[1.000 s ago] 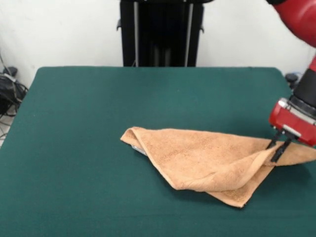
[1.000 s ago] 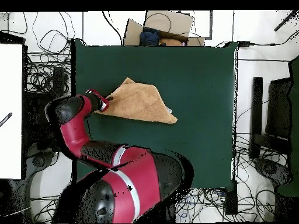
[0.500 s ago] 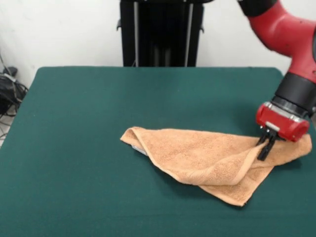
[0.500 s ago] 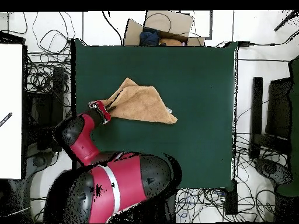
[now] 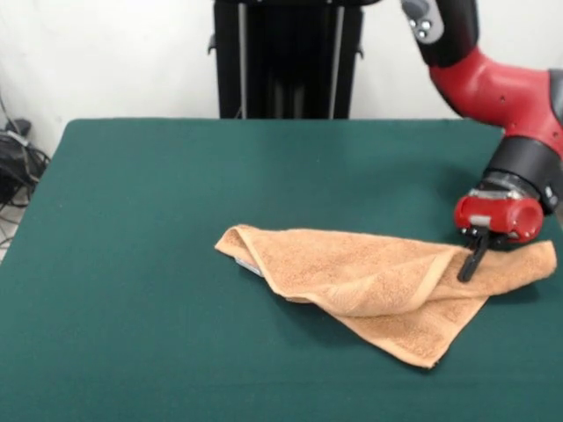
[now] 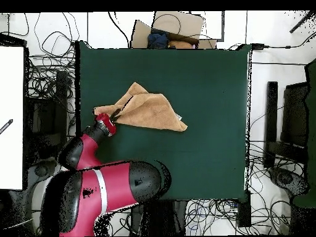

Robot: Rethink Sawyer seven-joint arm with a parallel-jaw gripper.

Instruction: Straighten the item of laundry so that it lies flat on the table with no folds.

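front and overhead views, one moment. hidden or unclear: the gripper (image 5: 471, 262) shows in the front view only as thin black fingers (image 5: 476, 256) below a red wrist housing (image 5: 497, 214), pressed so close together against the cloth that they read as one dark strip; they appear clamped on a fold of the towel, though the exact contact is hard to make out. in the overhead view the gripper (image 6: 115, 115) is small but visible. the arm (image 5: 493, 83) is cut off at the front view's top and right edges. a pale sliver, possibly the white tag (image 5: 249, 266), peeks from under the towel's 9 o'clock corner.

materials and shapes: the peach-orange terry towel (image 5: 369, 283) has a looped, nubbly pile and a woven border band along its folded edge. it lies as a rough triangle, one layer folded over another, with points toward 9, 3 and 5 o'clock in the front view. the table (image 5: 158, 220) has a matte dark green felt-like top.

position and room: in the front view the towel sits at 4 o'clock from the table's centre, its 3 o'clock corner near the table's edge. bare felt spreads from 7 through 1 o'clock. cables (image 6: 52, 68) lie off the table in the overhead view.
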